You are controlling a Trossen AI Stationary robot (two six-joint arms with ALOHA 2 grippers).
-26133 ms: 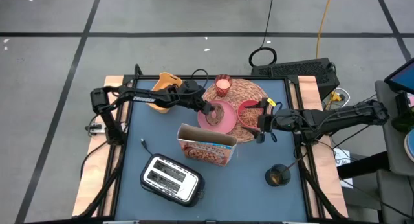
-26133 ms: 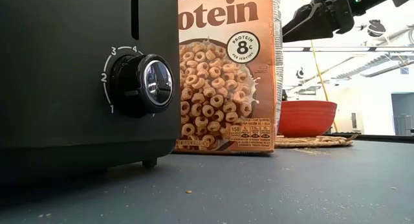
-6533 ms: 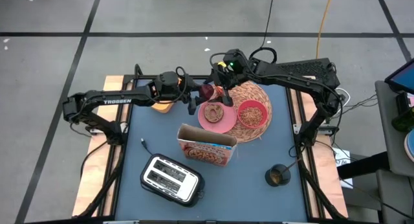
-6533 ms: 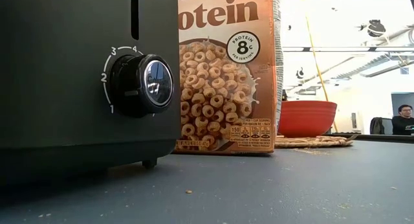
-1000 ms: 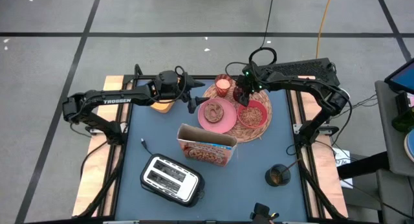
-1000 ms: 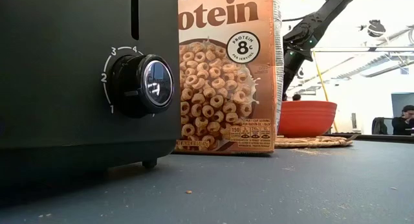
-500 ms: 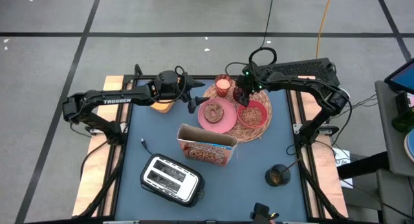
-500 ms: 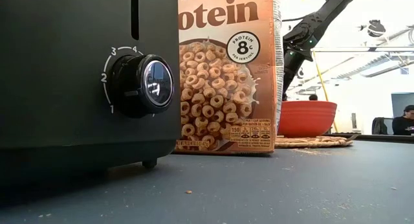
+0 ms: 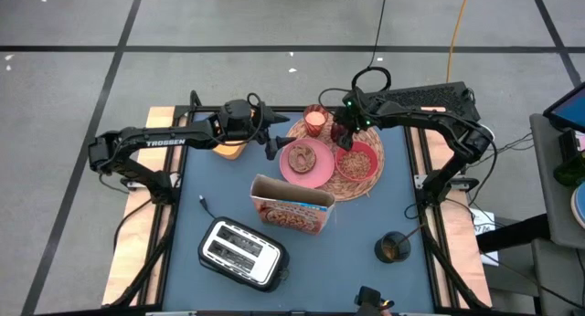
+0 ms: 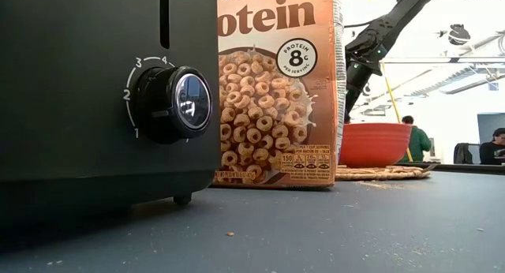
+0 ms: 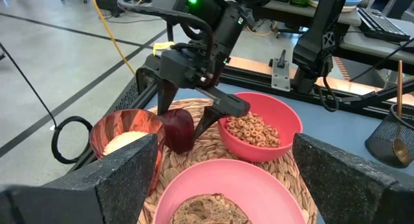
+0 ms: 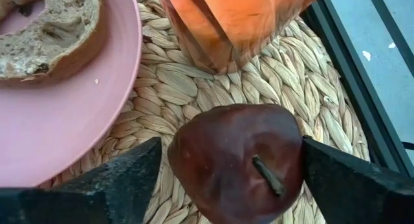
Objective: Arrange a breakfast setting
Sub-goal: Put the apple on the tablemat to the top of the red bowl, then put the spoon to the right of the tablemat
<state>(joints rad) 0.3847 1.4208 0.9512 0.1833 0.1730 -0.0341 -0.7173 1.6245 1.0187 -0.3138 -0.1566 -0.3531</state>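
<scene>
The right tool stands over the round woven straw mat, its fingers spread on either side of the dark red fruit, which sits on the mat between the small glass, the pink plate carrying the bagel, and the smaller red bowl of cereal. The left tool waits open just beside the plate. On the blue table, the brown cereal box and a black toaster block most of the low view.
</scene>
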